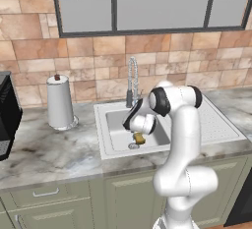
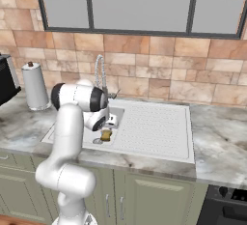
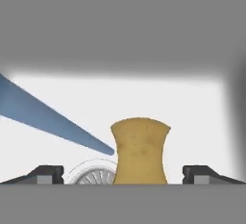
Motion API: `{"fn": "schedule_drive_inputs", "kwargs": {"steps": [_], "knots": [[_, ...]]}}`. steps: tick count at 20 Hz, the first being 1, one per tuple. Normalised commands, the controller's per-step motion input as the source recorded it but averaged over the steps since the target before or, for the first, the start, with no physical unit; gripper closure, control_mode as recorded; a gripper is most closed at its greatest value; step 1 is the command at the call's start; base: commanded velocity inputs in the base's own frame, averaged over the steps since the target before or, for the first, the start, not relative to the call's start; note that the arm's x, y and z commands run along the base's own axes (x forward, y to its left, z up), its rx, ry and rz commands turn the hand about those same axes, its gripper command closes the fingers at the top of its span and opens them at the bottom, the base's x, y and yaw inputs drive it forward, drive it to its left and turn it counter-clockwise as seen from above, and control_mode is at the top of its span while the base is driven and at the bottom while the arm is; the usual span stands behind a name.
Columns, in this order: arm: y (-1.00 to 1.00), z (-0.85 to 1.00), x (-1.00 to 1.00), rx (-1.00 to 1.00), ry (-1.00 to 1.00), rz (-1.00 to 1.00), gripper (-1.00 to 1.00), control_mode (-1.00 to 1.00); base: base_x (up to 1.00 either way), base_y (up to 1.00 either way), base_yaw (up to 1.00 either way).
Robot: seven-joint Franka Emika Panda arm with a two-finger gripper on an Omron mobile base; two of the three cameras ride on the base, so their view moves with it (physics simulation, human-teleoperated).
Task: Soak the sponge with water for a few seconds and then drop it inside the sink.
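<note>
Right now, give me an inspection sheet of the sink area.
Surface: marble counter, sink set into it.
Job's things: sponge lies in the basin beside the drain; water meets its edge.
Clutter: paper towel roll and a black appliance on the counter.
Grippers: gripper open, fingers wide of the sponge on both sides.
Cables: nothing seen.
Surroundings: faucet, tiled wall, window, cabinets below.

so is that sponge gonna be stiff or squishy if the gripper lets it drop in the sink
Probably squishy: the sponge looks pinched in at its waist. Likely light for its size. With the water striking it, it may be slick, and it should land flat, not roll.
</note>
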Motion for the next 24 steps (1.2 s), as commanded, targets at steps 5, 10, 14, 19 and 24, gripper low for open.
{"fn": "schedule_drive_inputs", "kwargs": {"steps": [5,10,14,19,24], "knots": [[-0.07,0.43,-0.34,0.01,-0.03,0.00,-1.00,-1.00,0.00,0.00,0.00],[-0.10,0.62,0.00,0.00,-0.03,0.00,-1.00,-1.00,0.00,0.00,0.00],[-0.10,0.47,0.00,0.02,-0.05,0.00,-1.00,-1.00,0.00,0.00,0.00],[-0.14,0.44,-0.01,0.02,-0.04,0.00,-1.00,-1.00,0.00,0.00,0.00],[-0.21,0.41,-0.20,0.02,-0.04,0.00,-1.00,-1.00,0.00,0.00,0.00]]}}
